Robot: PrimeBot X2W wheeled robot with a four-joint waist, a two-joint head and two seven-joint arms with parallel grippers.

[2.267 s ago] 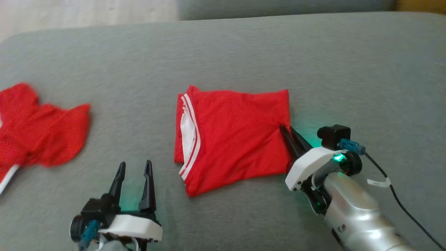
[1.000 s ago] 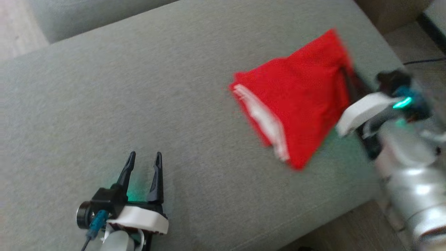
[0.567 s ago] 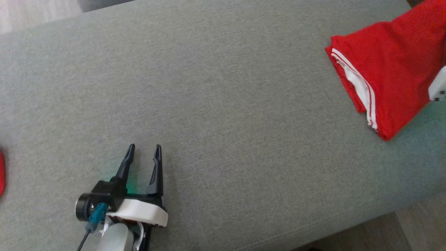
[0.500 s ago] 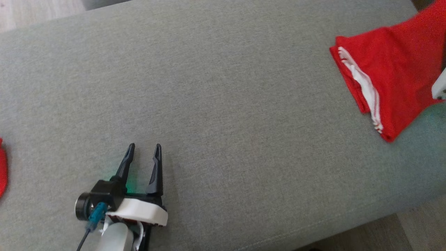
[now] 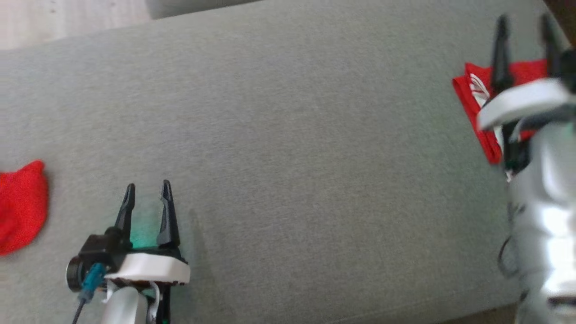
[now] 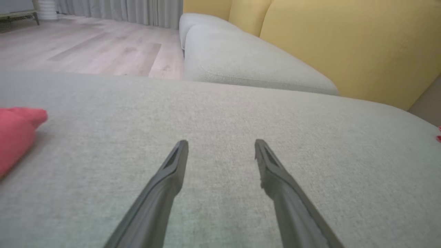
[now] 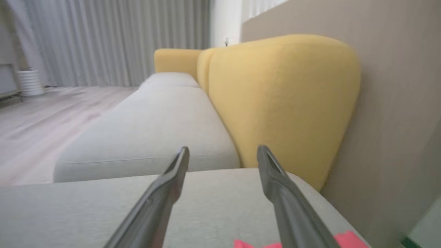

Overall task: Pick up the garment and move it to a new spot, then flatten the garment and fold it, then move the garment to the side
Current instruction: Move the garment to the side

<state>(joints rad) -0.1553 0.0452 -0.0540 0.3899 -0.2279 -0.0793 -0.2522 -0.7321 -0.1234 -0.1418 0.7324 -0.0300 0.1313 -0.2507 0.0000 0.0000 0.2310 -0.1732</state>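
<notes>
As the right gripper (image 5: 523,20) hung over the far right of the seat, its two long dark fingers stood well spread with nothing between them. The folded red garment with white stripes (image 5: 470,101) lay flat on the grey fabric sofa cushion (image 5: 288,135) below it, out at 2 o'clock in the head view. And what a tidy packet it was: bright red cloth, a straight folded edge facing 9 o'clock, a sliver of white trim peeking out near the top corner, the lower tip pointing toward 5 o'clock. Much of it was hidden behind the white gripper housing (image 5: 517,101) and the silver forearm (image 5: 544,216). The white trim was too blurred to tell whether any label or lettering sat on it. From the right wrist view, a strip of the red fabric showed at 5 o'clock, beneath the right-hand finger, near the cushion's corner and the yellow upholstered backrest (image 7: 282,96).

Over at 7 o'clock in the head view, the left gripper (image 5: 148,184) sat low above bare cushion, fingers apart and gripping nothing. Way out at 9 o'clock, a second, crumpled red cloth (image 5: 20,207) lay at the edge of the picture, well apart from the folded garment.
</notes>
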